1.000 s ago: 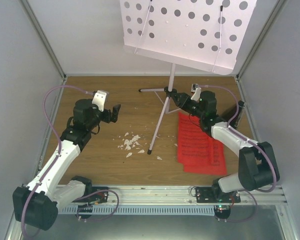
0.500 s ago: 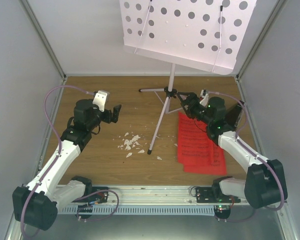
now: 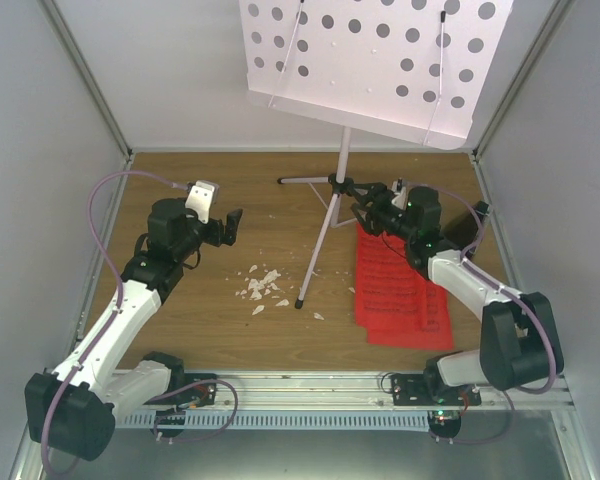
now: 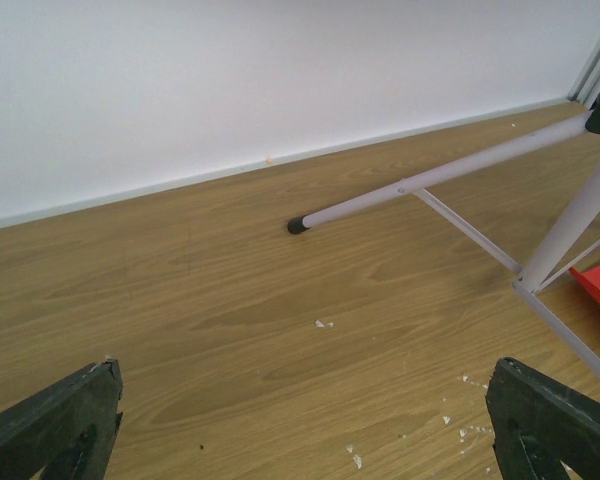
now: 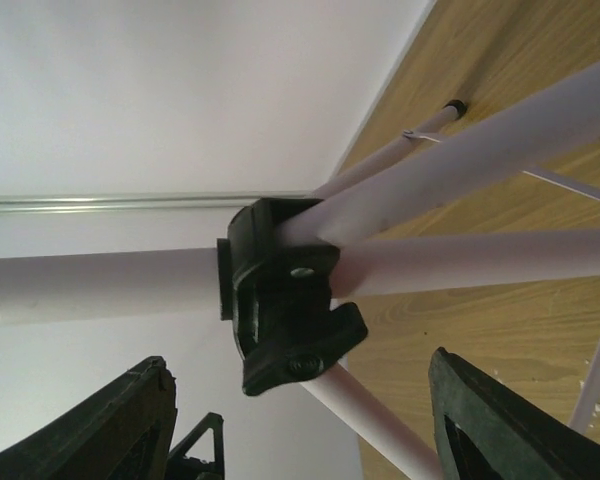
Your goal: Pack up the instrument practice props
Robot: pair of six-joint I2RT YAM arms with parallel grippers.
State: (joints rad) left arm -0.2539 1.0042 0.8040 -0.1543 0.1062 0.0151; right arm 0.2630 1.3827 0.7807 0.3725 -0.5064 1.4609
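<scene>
The white music stand (image 3: 370, 60) stands at the back centre, its hole-dotted tray up high and thin tripod legs (image 3: 318, 250) spread on the wood floor. Its black leg clamp (image 5: 280, 300) sits in the middle of the right wrist view. My right gripper (image 3: 366, 212) is open, its jaws on either side of that clamp, close in front of it. Red music sheets (image 3: 400, 290) lie flat under my right arm. My left gripper (image 3: 230, 225) is open and empty, left of the stand; a stand leg (image 4: 440, 180) shows ahead of it.
Small white crumbs (image 3: 262, 285) lie scattered between the arms, left of the front stand leg. Grey walls close the sides and back. A metal rail (image 3: 300, 385) runs along the near edge by the arm bases.
My right arm swung out to the right, then came back left toward the stand's clamp. The left arm has not moved.
</scene>
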